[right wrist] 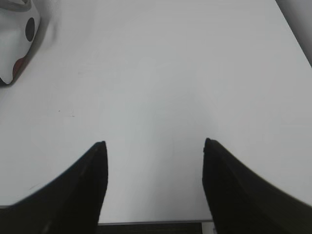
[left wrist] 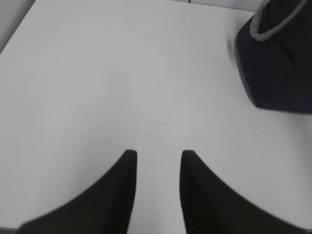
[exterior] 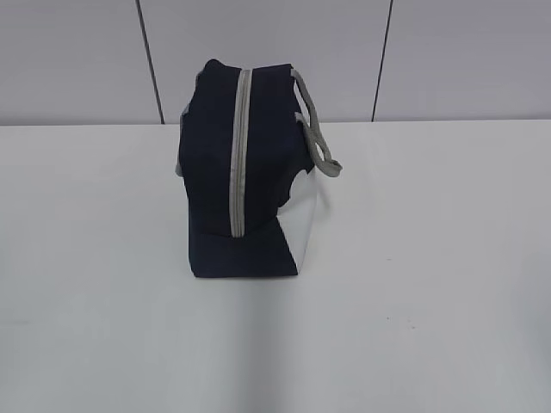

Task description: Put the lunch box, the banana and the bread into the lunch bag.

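The navy-blue lunch bag (exterior: 245, 176) stands on the white table (exterior: 430, 258) at the middle, its grey zipper (exterior: 240, 155) running up its near end and shut, grey handles (exterior: 317, 129) drooping to the right, white side panel (exterior: 306, 225) on the right. It also shows in the left wrist view (left wrist: 278, 63) at the top right and, as a white corner with a dark dot, in the right wrist view (right wrist: 17, 39). My left gripper (left wrist: 158, 153) is open and empty over bare table. My right gripper (right wrist: 153, 144) is open wide and empty near the table's front edge. The lunch box, banana and bread are out of view.
A grey panelled wall (exterior: 275, 52) rises behind the table. The table's front edge (right wrist: 151, 223) lies just under the right gripper. Neither arm shows in the exterior view.
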Robot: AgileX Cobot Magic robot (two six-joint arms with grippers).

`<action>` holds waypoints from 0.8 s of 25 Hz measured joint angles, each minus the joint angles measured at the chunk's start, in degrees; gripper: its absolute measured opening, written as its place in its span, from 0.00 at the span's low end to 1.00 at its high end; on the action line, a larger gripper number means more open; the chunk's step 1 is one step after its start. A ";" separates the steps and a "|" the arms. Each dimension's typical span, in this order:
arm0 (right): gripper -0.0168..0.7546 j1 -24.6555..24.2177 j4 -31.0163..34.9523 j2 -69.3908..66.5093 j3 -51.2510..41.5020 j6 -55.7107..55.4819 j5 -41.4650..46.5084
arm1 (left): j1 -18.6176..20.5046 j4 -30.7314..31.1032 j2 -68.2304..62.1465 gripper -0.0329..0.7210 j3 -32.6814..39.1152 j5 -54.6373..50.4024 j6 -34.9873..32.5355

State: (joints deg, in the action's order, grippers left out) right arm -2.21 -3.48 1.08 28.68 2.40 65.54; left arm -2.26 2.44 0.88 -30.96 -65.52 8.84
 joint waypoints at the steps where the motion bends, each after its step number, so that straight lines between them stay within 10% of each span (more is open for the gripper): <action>1: 0.61 0.00 0.00 0.00 0.00 0.00 0.00 | 0.00 0.59 0.00 0.36 0.00 0.00 0.00; 20: 0.61 0.00 0.00 0.00 0.00 0.00 0.00 | 0.00 -1.45 0.12 0.36 1.03 1.69 -7.27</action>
State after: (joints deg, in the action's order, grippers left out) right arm -2.21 -3.48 1.08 28.68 2.40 65.54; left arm -2.26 0.99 1.00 -29.93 -63.83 1.56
